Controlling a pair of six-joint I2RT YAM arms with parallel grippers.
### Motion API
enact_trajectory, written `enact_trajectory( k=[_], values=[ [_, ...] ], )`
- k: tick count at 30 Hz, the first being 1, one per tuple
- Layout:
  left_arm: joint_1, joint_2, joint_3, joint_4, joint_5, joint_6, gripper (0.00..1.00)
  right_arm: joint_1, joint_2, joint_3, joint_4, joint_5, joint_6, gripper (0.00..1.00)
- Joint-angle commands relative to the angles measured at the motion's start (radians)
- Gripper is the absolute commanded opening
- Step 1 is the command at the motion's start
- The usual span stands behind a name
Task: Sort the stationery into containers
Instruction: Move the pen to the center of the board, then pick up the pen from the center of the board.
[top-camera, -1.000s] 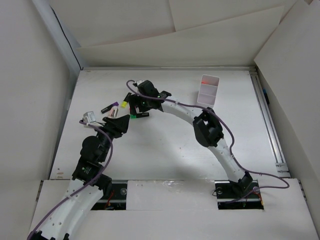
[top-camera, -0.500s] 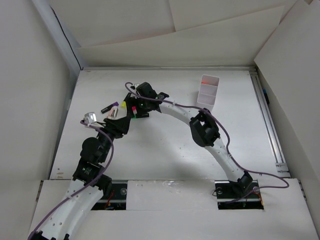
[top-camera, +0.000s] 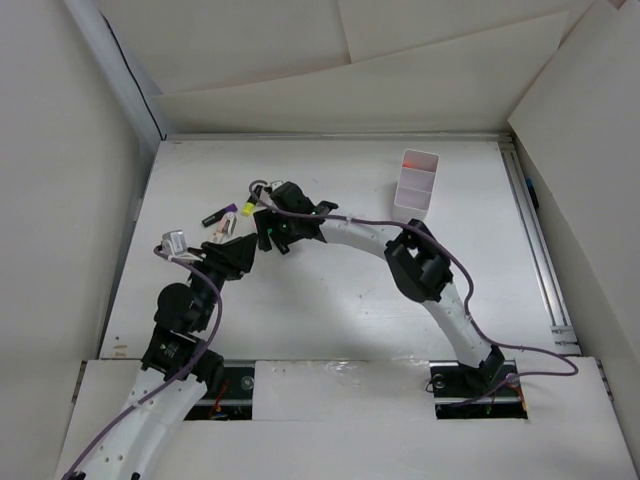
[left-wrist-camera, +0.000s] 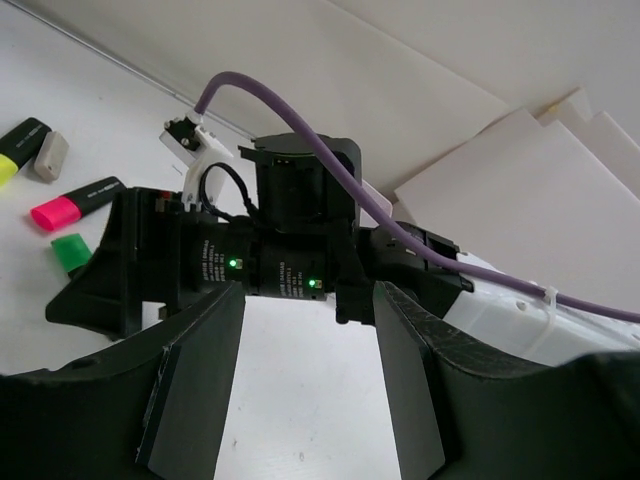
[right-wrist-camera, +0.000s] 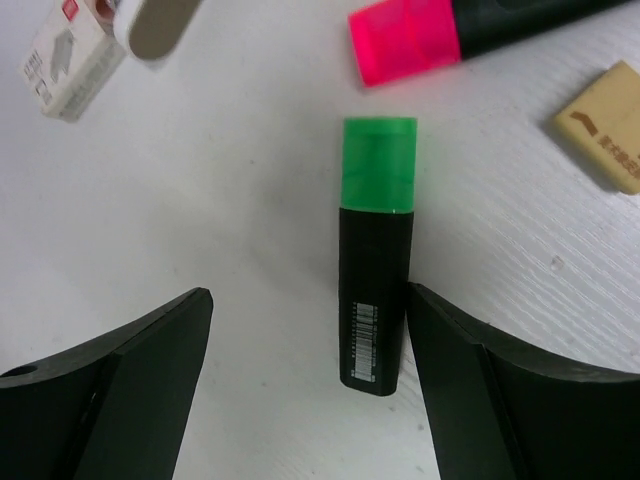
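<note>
A green highlighter (right-wrist-camera: 378, 250) with a black barrel lies flat on the table between the fingers of my right gripper (right-wrist-camera: 308, 330). The gripper is open, and its right finger (right-wrist-camera: 450, 350) is right beside the barrel. A pink highlighter (right-wrist-camera: 450, 30) and a tan eraser (right-wrist-camera: 605, 125) lie just beyond. Seen from above, the right gripper (top-camera: 268, 232) hides the green highlighter. My left gripper (left-wrist-camera: 310, 340) is open over bare table, facing the right wrist. The white container (top-camera: 417, 190) stands at the far right, something orange in its far compartment.
A yellow highlighter (top-camera: 243, 210) and a purple-tipped one (top-camera: 215, 215) lie left of the right gripper. A small white box (right-wrist-camera: 75, 60) lies at the far left of the right wrist view. The left gripper (top-camera: 243, 252) is close to the right one. White walls ring the table.
My right gripper has shifted toward the near side and come down over the green highlighter, which showed beside it a second ago. The left arm has pulled back slightly.
</note>
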Motion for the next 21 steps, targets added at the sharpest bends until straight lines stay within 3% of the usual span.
enact_trajectory(
  k=[1,7,10,17,21],
  values=[
    [0.002,-0.021,0.034,0.003,-0.005,0.014,0.5,0.045,0.034,0.102,-0.032,0.155,0.036,0.84],
    [0.002,-0.041,0.045,-0.038,-0.024,0.024,0.5,0.055,0.097,0.204,-0.058,0.363,0.094,0.72],
    [0.002,-0.05,0.057,-0.049,-0.024,0.024,0.5,0.055,0.117,0.237,-0.058,0.387,0.094,0.67],
    [0.002,-0.1,0.068,-0.07,-0.014,0.024,0.5,0.055,0.206,0.361,-0.096,0.409,0.114,0.68],
    [0.002,-0.118,0.068,-0.083,-0.024,0.024,0.5,0.065,0.225,0.397,-0.097,0.407,0.123,0.6]
  ],
)
